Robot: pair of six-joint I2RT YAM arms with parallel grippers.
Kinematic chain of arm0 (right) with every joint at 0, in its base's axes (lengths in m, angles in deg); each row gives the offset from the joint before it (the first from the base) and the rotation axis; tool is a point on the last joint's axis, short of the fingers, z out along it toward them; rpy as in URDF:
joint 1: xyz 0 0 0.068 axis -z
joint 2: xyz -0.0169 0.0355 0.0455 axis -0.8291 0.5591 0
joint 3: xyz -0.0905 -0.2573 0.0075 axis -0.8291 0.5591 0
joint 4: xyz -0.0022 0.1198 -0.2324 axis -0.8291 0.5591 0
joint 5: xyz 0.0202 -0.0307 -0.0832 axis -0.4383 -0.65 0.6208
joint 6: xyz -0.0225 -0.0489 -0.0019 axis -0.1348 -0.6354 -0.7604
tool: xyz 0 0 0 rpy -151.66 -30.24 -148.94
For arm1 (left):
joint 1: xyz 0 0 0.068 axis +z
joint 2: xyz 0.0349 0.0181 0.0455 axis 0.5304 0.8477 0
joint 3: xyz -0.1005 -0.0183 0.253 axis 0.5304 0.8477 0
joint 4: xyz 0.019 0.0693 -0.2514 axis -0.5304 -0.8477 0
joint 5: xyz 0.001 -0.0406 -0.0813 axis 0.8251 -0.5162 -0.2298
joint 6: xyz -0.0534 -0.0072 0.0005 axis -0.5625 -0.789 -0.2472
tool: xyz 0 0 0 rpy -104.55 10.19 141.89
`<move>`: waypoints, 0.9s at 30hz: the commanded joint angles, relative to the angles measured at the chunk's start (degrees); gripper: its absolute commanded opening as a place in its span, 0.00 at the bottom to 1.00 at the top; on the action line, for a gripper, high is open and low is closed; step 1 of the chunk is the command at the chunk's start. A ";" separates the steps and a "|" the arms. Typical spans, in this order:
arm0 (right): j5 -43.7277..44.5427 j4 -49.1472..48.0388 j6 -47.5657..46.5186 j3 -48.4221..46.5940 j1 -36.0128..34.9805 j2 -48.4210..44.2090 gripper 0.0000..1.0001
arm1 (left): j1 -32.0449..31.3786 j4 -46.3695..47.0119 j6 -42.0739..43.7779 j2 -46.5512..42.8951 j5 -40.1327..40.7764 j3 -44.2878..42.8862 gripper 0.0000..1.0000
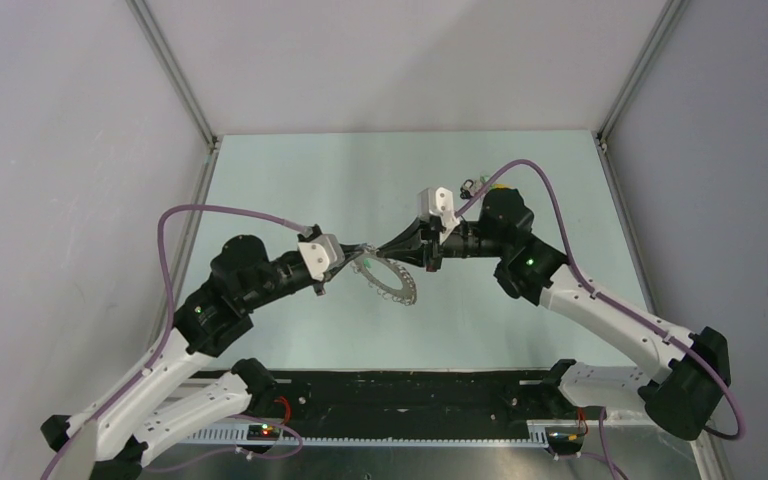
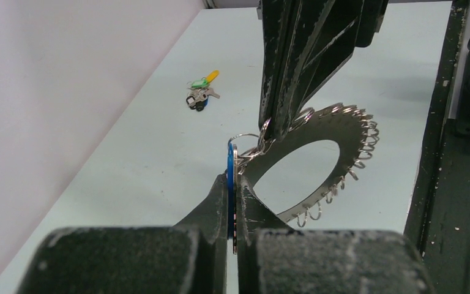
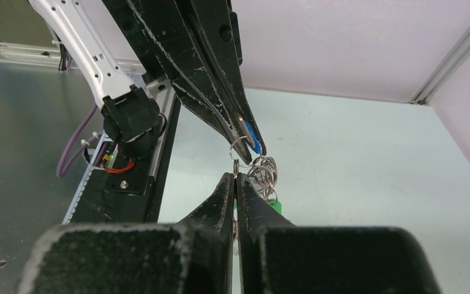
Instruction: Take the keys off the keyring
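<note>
The keyring [image 1: 406, 291] hangs in the air between my two grippers, a wide flat silver ring fringed with small split rings. In the left wrist view the keyring [image 2: 345, 130] faces the camera. My left gripper [image 2: 232, 179] is shut on a blue-headed key [image 2: 229, 165] that hangs from a small split ring at the ring's edge. My right gripper [image 3: 235, 177] is shut on the keyring's rim, seen edge-on. Its fingers [image 2: 287, 73] come down from above in the left wrist view. A green key head [image 3: 274, 206] shows just behind the right fingers. In the top view the left gripper [image 1: 358, 253] and right gripper [image 1: 382, 250] nearly touch.
A small clump of loose keys [image 2: 200, 95] with green, yellow and blue heads lies on the pale table, also seen behind the right arm [image 1: 473, 184]. White walls and metal frame posts enclose the table. A black base rail [image 1: 400, 395] runs along the near edge.
</note>
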 commanded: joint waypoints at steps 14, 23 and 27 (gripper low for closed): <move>-1.42 -20.52 17.99 -2.00 0.85 -0.41 0.00 | 0.33 3.80 0.52 1.01 -0.91 -0.65 0.00; -1.86 -22.93 20.66 -2.02 0.59 0.52 0.00 | 0.33 3.80 0.34 1.39 -0.46 -0.72 0.00; -4.54 -25.78 24.59 -1.97 0.57 1.15 0.00 | 0.32 3.78 0.89 0.53 3.36 -0.62 0.00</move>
